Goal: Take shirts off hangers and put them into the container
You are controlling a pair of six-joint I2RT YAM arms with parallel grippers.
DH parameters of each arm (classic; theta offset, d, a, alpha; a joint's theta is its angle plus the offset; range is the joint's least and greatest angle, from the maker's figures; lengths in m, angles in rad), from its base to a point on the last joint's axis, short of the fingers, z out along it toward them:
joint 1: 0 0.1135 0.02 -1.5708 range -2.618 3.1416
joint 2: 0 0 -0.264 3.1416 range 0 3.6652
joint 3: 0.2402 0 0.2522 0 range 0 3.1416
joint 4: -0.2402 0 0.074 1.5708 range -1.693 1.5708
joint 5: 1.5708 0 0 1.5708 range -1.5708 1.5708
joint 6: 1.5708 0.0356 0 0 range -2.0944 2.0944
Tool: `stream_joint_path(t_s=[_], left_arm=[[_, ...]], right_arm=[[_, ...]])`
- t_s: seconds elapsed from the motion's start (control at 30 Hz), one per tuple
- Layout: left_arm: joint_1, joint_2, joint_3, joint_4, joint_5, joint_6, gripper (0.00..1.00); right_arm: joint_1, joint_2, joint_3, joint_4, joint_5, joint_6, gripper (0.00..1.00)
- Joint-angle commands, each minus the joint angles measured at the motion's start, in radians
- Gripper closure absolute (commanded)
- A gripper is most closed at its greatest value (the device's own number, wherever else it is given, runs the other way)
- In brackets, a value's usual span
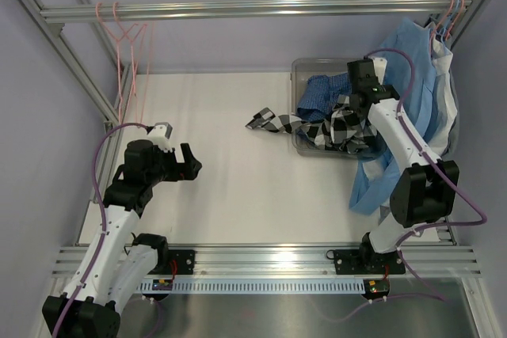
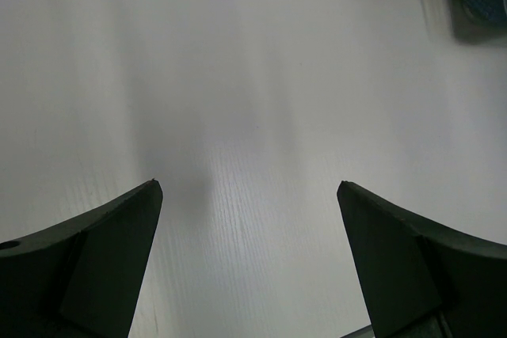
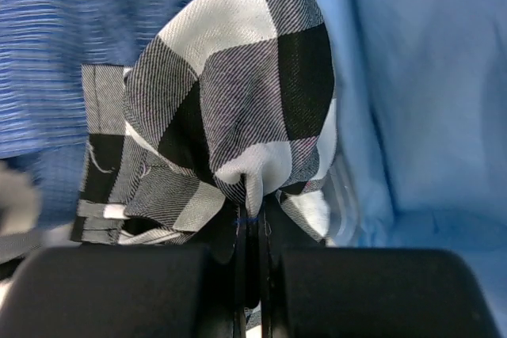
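The white table [image 1: 238, 203] fills the middle of the top view, under a metal frame rail [image 1: 238, 9] that runs along the back. A light blue garment [image 1: 412, 61] hangs from the rail's right end and drapes down beside the container [image 1: 295, 69], which sits on the table at the back right. The dark blue shirt [image 1: 325, 91] lies inside the container. The black-and-white checked shirt [image 1: 337, 128] lies partly in it, with one sleeve trailing over the left wall onto the table. Bare pink hangers [image 1: 127, 45] hang from the rail's left end.

The right end effector [image 3: 252, 227] is over the container, its fingers pressed together and pinching a fold of the checked shirt. The left end effector [image 2: 249, 195] hovers above bare table well to the left, fingers spread wide and holding nothing.
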Motion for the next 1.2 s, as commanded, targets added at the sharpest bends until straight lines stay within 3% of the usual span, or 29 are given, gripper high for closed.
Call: stream_joint_path(t_s=[0.0,0.2,0.4,0.43,0.47,0.53,0.57,0.73,0.97,1.17], left_arm=[[-0.006,-0.004,0.007,0.042,-0.005,0.004,0.01],[-0.009,-0.004,0.009,0.039,-0.007,0.006,0.01],[-0.014,-0.008,0.007,0.037,-0.012,0.007,0.01],[-0.015,-0.009,0.007,0.037,-0.010,0.007,0.01],[-0.015,-0.009,0.007,0.039,-0.012,0.007,0.01],[-0.017,-0.009,0.009,0.037,-0.009,0.007,0.01],[-0.017,-0.007,0.009,0.039,-0.009,0.007,0.01],[-0.018,-0.004,0.009,0.040,-0.010,0.004,0.01],[-0.018,0.005,0.011,0.039,-0.012,0.004,0.01],[-0.018,0.010,0.012,0.039,-0.012,0.004,0.01]], right_arm=[[-0.027,0.052,-0.053,0.017,-0.006,0.043,1.00],[-0.044,0.273,-0.069,0.065,-0.126,0.084,0.99],[-0.044,0.410,0.031,0.013,-0.242,0.098,0.89],[-0.044,0.407,0.041,-0.001,-0.232,0.096,0.84],[-0.044,0.395,0.054,-0.015,-0.218,0.096,0.69],[-0.045,0.361,0.074,-0.043,-0.193,0.087,0.59],[-0.044,0.308,0.077,-0.044,-0.195,0.071,0.49],[-0.016,0.159,0.161,-0.095,-0.238,0.017,0.25],[0.139,0.072,0.305,-0.153,-0.230,-0.133,0.21],[0.301,0.164,0.379,-0.142,-0.362,-0.391,0.20]])
